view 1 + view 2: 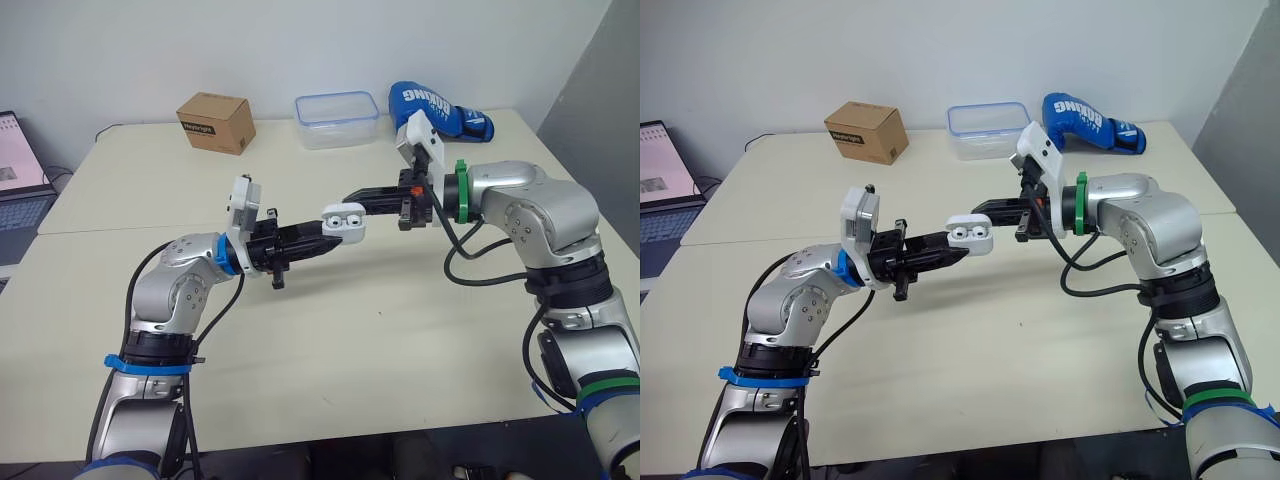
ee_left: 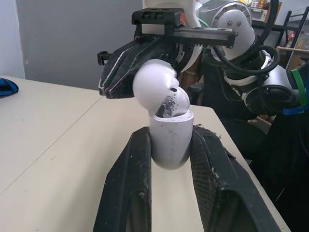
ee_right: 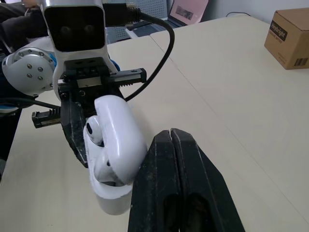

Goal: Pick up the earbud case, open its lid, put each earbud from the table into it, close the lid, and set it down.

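The white earbud case [image 1: 343, 222] is held above the middle of the table, its base [image 2: 170, 140] pinched between the fingers of my left gripper [image 1: 335, 238]. Its lid [image 2: 154, 84] is hinged open and tilted, and two earbuds [image 3: 94, 133] sit in the wells. My right gripper [image 1: 352, 197] reaches in from the right with its fingers [image 3: 171, 140] shut together and nothing between them. Its tips rest right beside the back of the lid.
At the far edge of the table stand a cardboard box [image 1: 215, 122], a clear plastic container [image 1: 337, 118] and a blue boxing glove [image 1: 440, 108]. A laptop [image 1: 18, 180] sits off the table's left side.
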